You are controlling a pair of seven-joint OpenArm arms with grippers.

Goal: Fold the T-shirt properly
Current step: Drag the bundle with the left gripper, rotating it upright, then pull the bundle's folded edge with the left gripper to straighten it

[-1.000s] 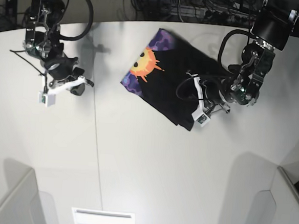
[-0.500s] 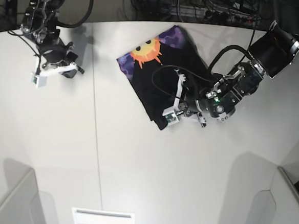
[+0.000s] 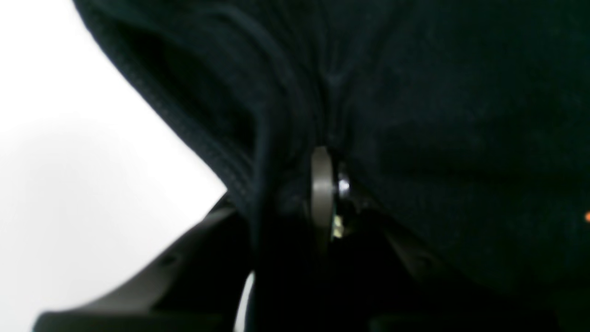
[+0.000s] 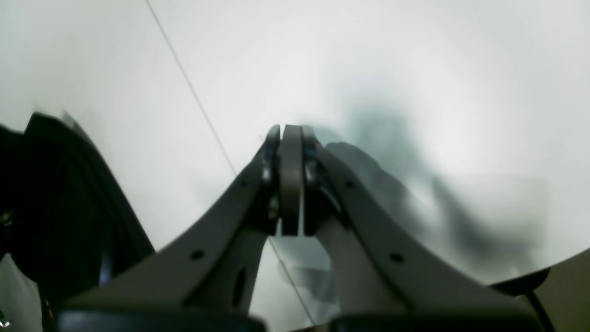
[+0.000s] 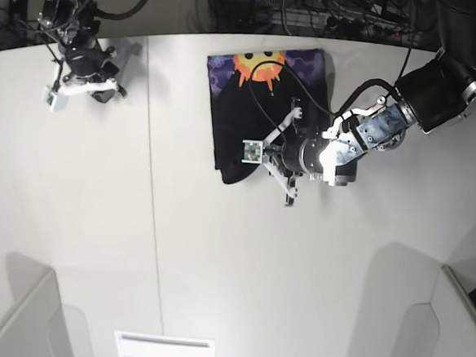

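The folded T-shirt [image 5: 263,107] lies on the table [image 5: 215,267] near its far edge. The left gripper [image 5: 274,158] sits on the shirt's near edge. The right gripper [image 5: 85,86] is well apart, to the shirt's left.

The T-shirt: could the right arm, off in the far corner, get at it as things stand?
Probably, though not without travelling: bare table lies between the shut right gripper and the T-shirt, which the left gripper already pinches.

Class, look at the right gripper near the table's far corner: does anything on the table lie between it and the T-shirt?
Nothing visible does. Only bare white table separates the right gripper from the T-shirt; the left gripper sits at the shirt's other side.
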